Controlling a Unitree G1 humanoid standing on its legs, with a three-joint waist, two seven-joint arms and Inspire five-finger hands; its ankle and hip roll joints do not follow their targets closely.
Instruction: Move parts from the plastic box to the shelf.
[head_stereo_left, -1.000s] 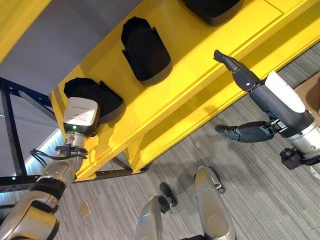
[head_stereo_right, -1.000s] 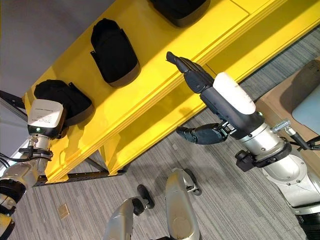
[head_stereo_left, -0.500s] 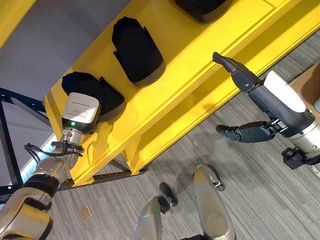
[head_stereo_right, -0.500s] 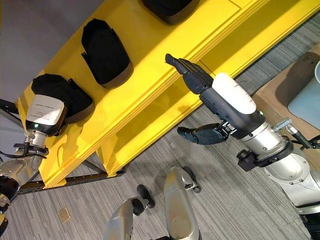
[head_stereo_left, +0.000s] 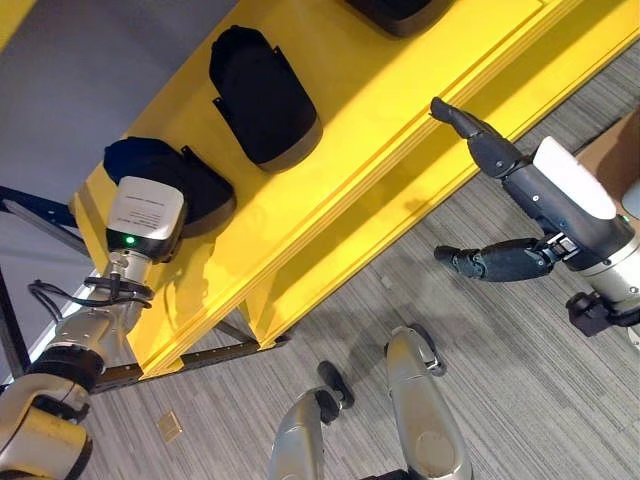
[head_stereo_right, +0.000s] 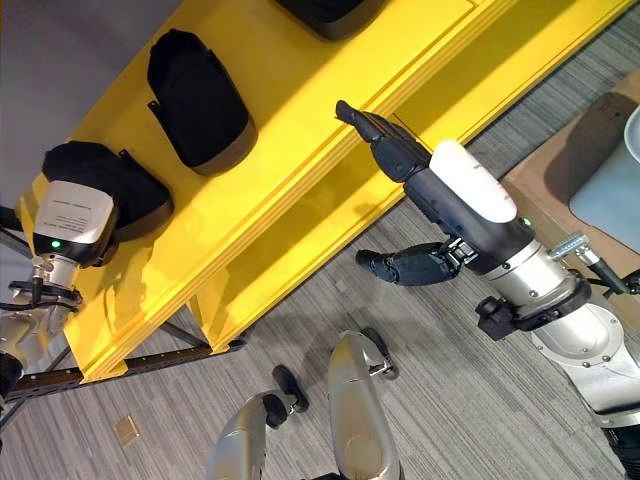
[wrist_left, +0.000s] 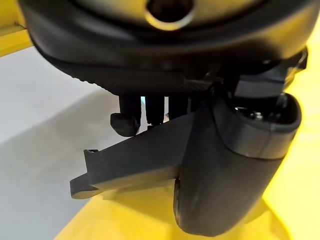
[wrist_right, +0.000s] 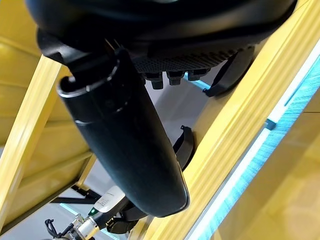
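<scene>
Left hand (wrist_left: 220, 165) sits at the black part (head_stereo_left: 165, 180) on the yellow shelf (head_stereo_left: 400, 120), grip unreadable, while the right hand (head_stereo_left: 480, 140), fingers straight, hovers well apart.

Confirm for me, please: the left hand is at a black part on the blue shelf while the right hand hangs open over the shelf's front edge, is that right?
Not quite: the shelf is yellow, not blue, as the left eye view shows. The rest stands: the left hand is at a black part on it, and the right hand hangs open over the front edge.
</scene>
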